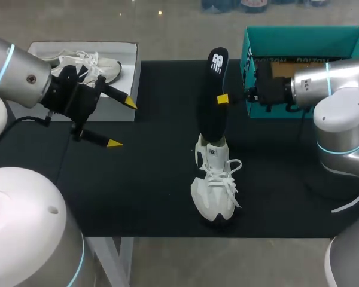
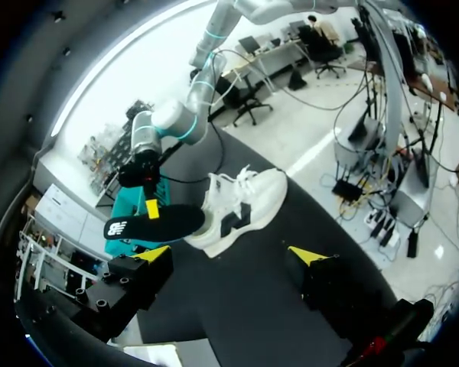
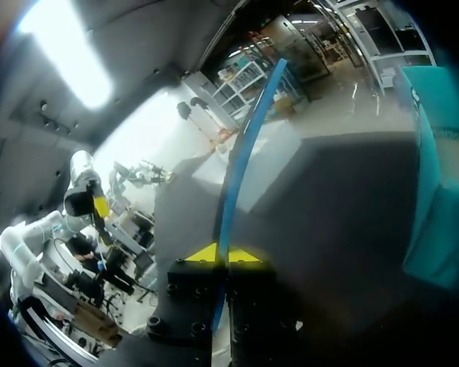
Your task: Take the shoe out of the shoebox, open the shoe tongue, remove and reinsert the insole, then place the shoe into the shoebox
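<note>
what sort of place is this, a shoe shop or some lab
Most likely a robotics lab bench, not a shop. A robot left arm and right arm flank a black table; the right arm's fingers pinch a black insole over a white shoe, with a teal shoebox nearby.

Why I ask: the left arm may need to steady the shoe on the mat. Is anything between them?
Nothing visible: only bare black mat lies between the open left gripper and the white shoe. The insole, pinched by the right gripper, sticks up from the shoe.
</note>
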### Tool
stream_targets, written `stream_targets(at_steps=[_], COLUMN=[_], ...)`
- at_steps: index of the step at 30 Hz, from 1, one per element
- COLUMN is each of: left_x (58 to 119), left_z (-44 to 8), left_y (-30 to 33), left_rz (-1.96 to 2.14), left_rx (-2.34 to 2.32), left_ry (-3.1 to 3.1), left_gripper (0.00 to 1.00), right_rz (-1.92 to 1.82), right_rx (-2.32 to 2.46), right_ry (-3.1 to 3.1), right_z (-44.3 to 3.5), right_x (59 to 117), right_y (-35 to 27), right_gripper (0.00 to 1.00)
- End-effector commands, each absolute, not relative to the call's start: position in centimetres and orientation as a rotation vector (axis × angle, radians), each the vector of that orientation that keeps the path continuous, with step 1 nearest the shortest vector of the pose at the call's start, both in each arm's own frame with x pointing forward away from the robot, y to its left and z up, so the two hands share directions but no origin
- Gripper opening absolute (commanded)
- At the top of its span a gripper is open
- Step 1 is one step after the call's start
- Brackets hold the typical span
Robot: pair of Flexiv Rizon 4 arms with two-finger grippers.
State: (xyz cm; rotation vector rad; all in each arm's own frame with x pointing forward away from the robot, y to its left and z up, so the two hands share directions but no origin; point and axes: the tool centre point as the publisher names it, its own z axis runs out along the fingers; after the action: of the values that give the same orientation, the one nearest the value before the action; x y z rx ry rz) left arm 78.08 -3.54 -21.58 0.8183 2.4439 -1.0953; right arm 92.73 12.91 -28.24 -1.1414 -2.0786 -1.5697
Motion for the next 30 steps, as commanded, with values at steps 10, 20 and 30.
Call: stream_targets(at_steps=[10,20,30], left_x=[78.0,78.0,78.0], left_z=[-21.5,-21.5,-21.5], left_y=[-3.6,-3.6,-3.6], left_rz=[-1.088,-1.088,-1.088], left_rx=[0.818,0.818,0.818], left_ry=[2.448,2.448,2.448], left_gripper=[1.0,1.0,1.0], right_rz=[-1.586,-1.578,-1.526], right_rx=[-1.153,-1.114,-1.095], right_ry=[-2.075,-2.063,-2.097], right_z=[-29.8,-30.8,-31.8], right_x=[91.3,89.1,87.5], right_y=[11.7,13.0,13.8], right_gripper=[0.0,0.0,0.0])
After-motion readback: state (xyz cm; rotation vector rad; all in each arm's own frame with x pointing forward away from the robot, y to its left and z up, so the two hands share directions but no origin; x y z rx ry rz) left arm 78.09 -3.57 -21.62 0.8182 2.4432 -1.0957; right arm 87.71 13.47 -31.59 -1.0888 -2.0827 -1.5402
